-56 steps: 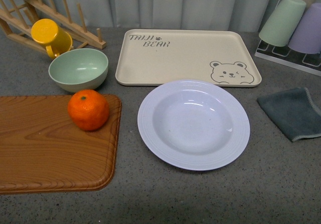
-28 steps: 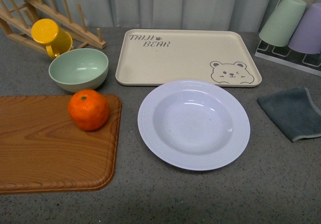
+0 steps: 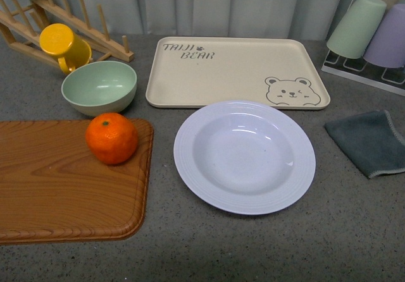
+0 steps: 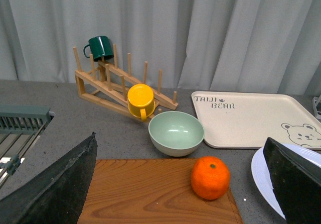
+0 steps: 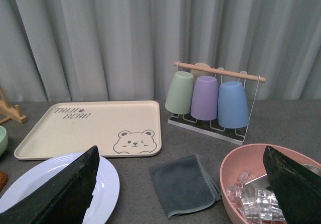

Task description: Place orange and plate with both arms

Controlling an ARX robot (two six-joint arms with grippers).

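The orange [image 3: 112,138] sits on the far right corner of a wooden board [image 3: 57,187]. To its right the plate [image 3: 244,157], pale lavender-white and empty, lies flat on the grey table. Neither arm shows in the front view. In the left wrist view my left gripper [image 4: 180,137] is open, well back from the orange [image 4: 210,177], with the plate's rim [image 4: 261,176] beside one finger. My right gripper [image 5: 180,148] is also open and empty, with part of the plate [image 5: 30,181] showing past one finger.
A pale green bowl [image 3: 99,87] stands just behind the orange. A cream bear tray [image 3: 234,67] lies behind the plate. A wooden rack [image 3: 88,29] holds a yellow mug [image 3: 63,45]. At the right are a grey cloth [image 3: 370,141], a cup stand [image 3: 370,32] and a pink bowl of ice [image 5: 251,184].
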